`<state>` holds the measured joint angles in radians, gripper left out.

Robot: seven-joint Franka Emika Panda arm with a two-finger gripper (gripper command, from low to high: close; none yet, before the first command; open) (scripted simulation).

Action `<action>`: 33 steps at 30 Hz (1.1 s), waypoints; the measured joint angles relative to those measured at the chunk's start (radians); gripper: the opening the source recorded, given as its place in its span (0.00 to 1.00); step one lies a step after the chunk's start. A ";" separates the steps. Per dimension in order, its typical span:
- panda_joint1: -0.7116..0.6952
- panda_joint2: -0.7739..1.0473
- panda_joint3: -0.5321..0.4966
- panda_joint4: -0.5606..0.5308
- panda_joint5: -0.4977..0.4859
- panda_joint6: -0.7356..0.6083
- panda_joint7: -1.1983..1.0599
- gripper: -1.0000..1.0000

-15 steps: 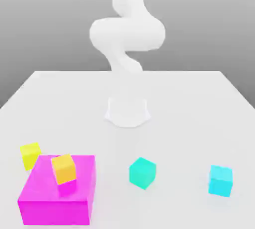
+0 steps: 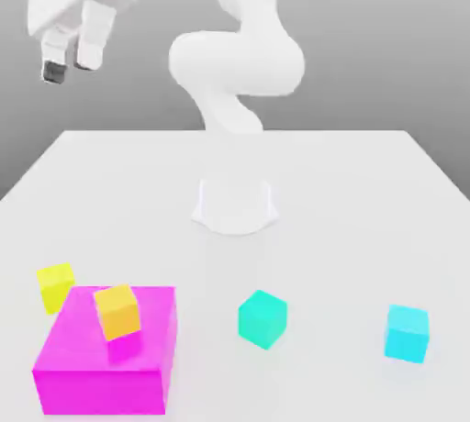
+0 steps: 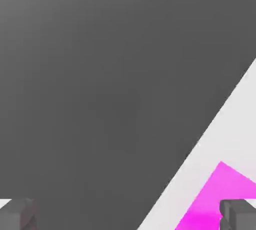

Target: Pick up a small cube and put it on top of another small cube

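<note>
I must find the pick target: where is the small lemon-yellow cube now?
In the exterior view the lemon-yellow cube sits on the table at the near left, right beside the magenta block's far-left corner.

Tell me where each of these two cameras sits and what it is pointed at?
Exterior view: off the arm, facing the robot's base across the white table, cubes in front; arm and open gripper show, raised high at the exterior view's left.
Hand view: on the hand, looking past two dark fingertips at grey backdrop and a table edge.
Shared: the magenta block, the table, the gripper.
</note>
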<state>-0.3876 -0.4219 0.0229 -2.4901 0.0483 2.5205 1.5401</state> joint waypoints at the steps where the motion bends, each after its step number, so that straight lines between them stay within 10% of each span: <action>1: -0.021 0.021 0.001 -0.011 0.001 0.012 0.043 0.50; 28: -0.395 0.671 -0.067 -0.217 0.008 0.436 1.005 0.50; 29: -0.403 0.707 -0.058 -0.211 0.013 0.466 1.001 0.00; 33: -0.402 0.707 -0.058 -0.211 0.013 0.468 1.001 0.00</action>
<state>-0.7900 0.2851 -0.0355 -2.7013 0.0617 2.9883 2.5408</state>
